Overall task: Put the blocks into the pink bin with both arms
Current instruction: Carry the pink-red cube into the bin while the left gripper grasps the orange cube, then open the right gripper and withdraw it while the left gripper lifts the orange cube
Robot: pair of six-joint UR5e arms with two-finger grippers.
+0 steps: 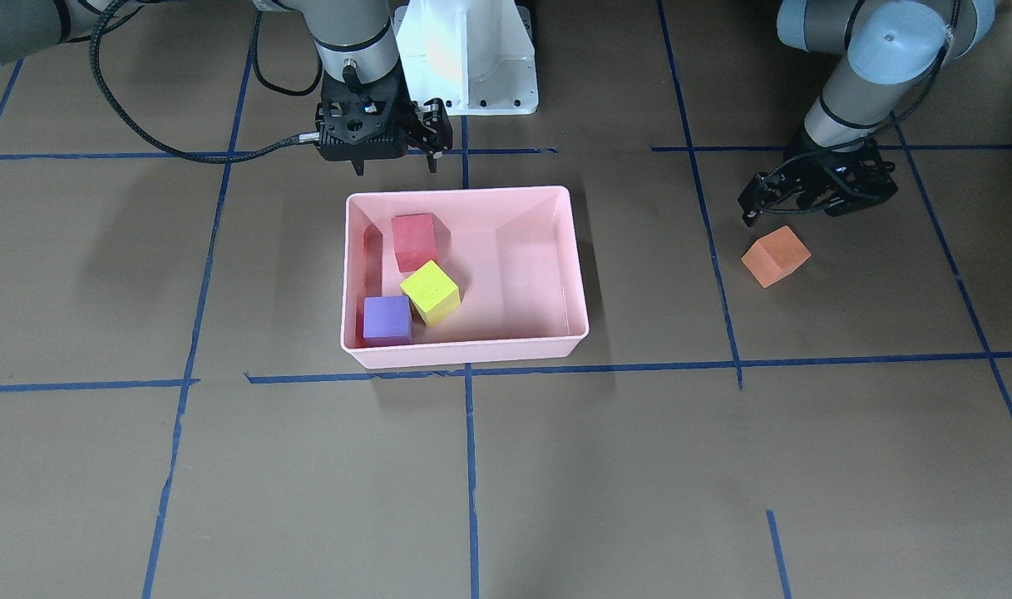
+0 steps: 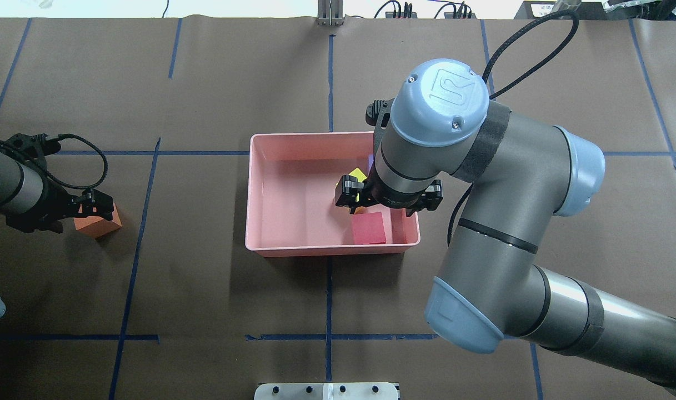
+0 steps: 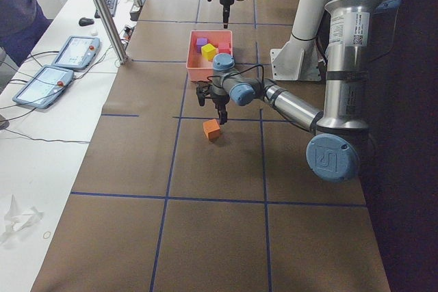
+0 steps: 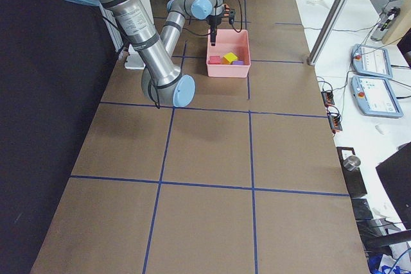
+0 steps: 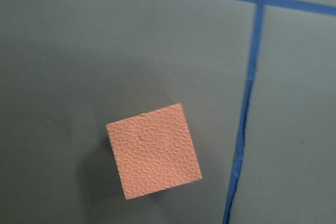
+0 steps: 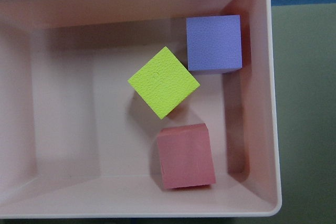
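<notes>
Left gripper (image 1: 776,208): we see the jaws apart, holding nothing.
Orange block (image 1: 776,256): just beneath its fingertips, not touching, slightly rotated to it.
Nearer arm: we judge the left.

Pink bin (image 1: 472,353): shallow, rectangular, light pink, upright mid-table.
Inside, bunched at one end: red block (image 1: 414,241), purple block (image 1: 387,319), yellow-green block (image 1: 430,292) turned diagonal between them.
Orange block (image 1: 776,255): flat on table, well apart from bin, below left gripper (image 1: 778,212), fingers spread.
Right gripper (image 1: 395,166): fingers spread, hovering over bin's blocks.
</notes>
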